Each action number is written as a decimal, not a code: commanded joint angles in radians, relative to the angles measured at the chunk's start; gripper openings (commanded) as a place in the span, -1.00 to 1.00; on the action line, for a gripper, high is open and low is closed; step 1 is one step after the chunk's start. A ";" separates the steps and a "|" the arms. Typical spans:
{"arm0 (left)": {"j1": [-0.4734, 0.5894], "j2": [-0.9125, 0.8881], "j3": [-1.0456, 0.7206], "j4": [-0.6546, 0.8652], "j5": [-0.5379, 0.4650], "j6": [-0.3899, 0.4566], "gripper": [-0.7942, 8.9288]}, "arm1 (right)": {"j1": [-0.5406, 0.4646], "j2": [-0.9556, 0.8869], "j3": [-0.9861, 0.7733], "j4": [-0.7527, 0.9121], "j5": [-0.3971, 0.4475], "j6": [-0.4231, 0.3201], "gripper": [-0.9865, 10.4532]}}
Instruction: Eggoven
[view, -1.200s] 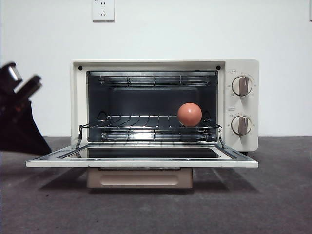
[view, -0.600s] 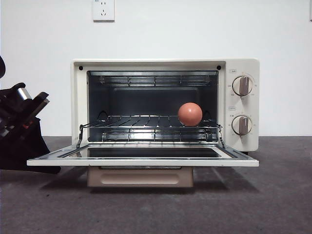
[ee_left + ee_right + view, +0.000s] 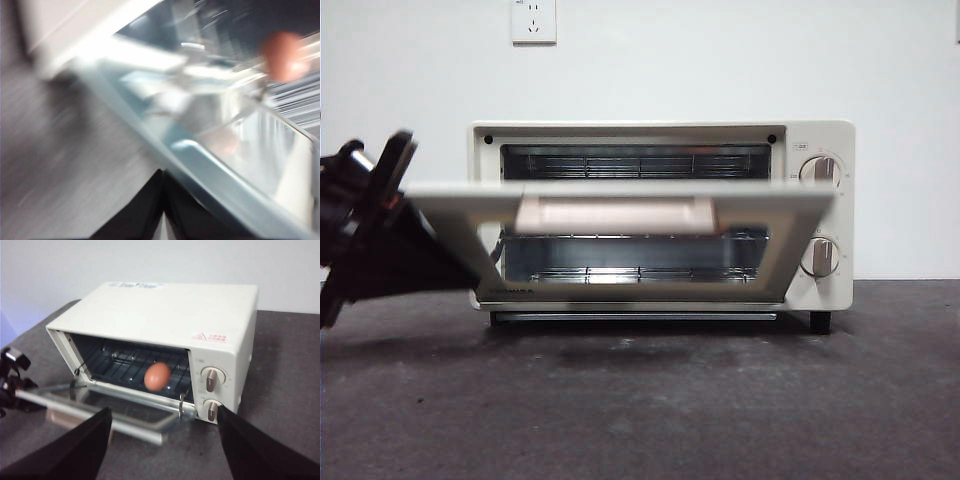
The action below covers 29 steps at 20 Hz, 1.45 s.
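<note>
Half-raised oven door [image 3: 620, 213], L gripper [image 3: 375, 185] at edge

A plain white wall [image 3: 720, 60] fills the back of the front view, evenly lit and bare except for a white electrical socket plate [image 3: 534, 20] at about 11 o'clock, cut off by the upper edge. Below it a dark grey, slightly rough-textured tabletop [image 3: 640, 410] spreads across the lower part from 4 to 8 o'clock, meeting the wall in a straight level line and carrying a soft shadow near 6 o'clock. In the right wrist view the same grey tabletop [image 3: 285, 365] lies at 3 o'clock, with the pale wall [image 3: 150, 260] at 12 o'clock.
</note>
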 commanded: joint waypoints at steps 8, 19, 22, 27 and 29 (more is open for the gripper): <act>0.004 0.010 0.034 0.367 -0.100 -0.241 -0.82 | 0.009 0.004 0.015 -0.026 0.002 0.002 -0.24; -0.024 -0.156 0.040 0.250 -0.106 -0.222 -0.82 | 0.009 0.004 0.015 -0.049 0.003 0.001 -0.24; -0.044 -0.267 0.041 0.101 -0.154 -0.151 -0.82 | 0.009 0.005 0.014 -0.061 0.003 0.000 -0.24; -0.095 -0.483 0.043 -0.206 -0.305 0.010 -0.82 | 0.009 0.005 0.005 -0.068 0.002 -0.003 -0.29; -0.122 -0.571 0.043 -0.312 -0.373 0.062 -0.82 | 0.009 0.004 -0.015 -0.049 0.003 -0.008 -0.31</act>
